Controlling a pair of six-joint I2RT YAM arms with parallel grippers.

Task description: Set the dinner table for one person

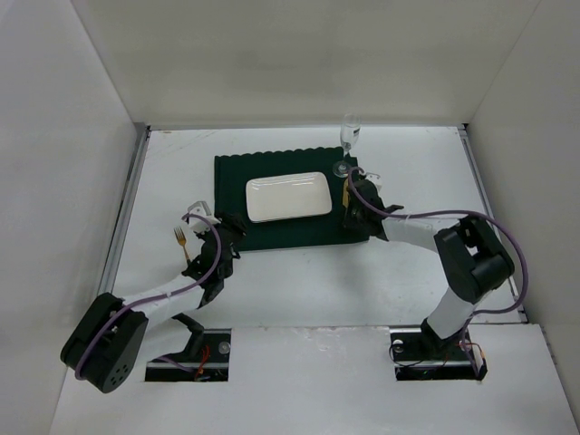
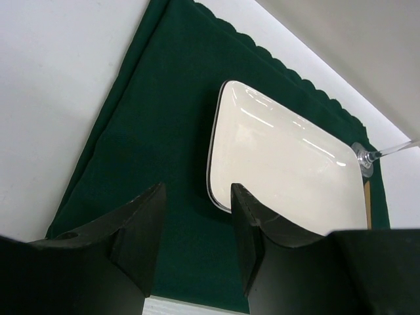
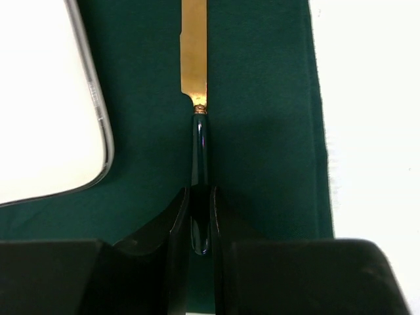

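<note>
We are looking down on the white surface (image 1: 299, 299), which is filling just over half of the top view, with thin metal strips along its sides. A dark green placemat (image 1: 231, 181) with a scalloped far edge is lying in the middle of it, and a white rectangular plate (image 1: 288, 197) is sitting on the mat. A wine glass (image 1: 350, 136) is standing upright at the mat's far right corner. A fork (image 1: 182, 243) is lying on the bare surface to the left of the mat, just beside the left arm.

The left fingers (image 2: 141, 230) are standing wide apart with nothing between them, hanging over the near left part of the placemat and pointing toward the plate.

The right fingers (image 3: 174, 223) are pinching narrowly on the dark green handle of a knife (image 3: 195, 59). Its gold blade is pointing toward the far side, along the strip of mat between the plate and the mat's right edge. We cannot tell whether the knife is touching the cloth.
</note>
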